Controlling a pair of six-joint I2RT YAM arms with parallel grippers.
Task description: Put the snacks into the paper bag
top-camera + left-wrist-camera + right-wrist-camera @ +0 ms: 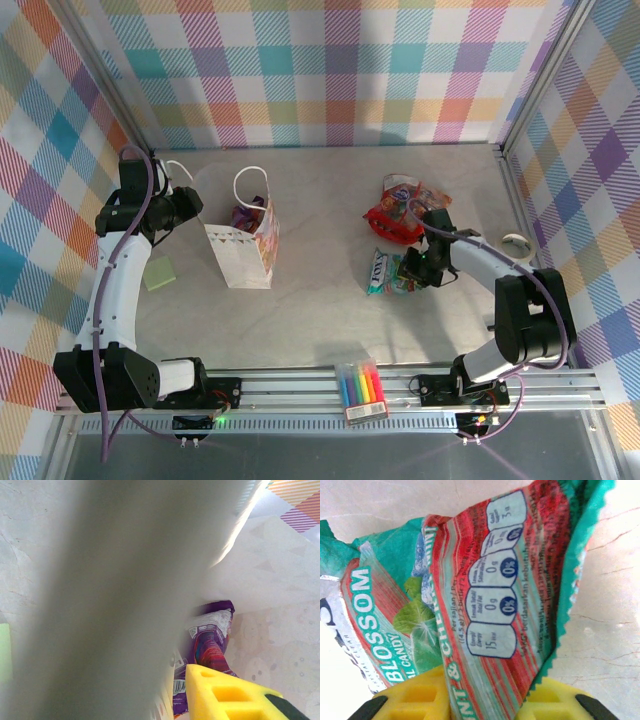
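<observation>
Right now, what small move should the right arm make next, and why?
Probably close firmly on the teal packet before lifting: the right gripper straddles its edge, and the paper bag stands open to its left.

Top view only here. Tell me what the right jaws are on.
Observer: The teal packet. The dark gripper sits over its right end.
Operator: Read me its label.
Observer: "FOXS".
Operator: Now report the bag.
Observer: The left gripper is beside the open bag, which has a purple packet inside.
</observation>
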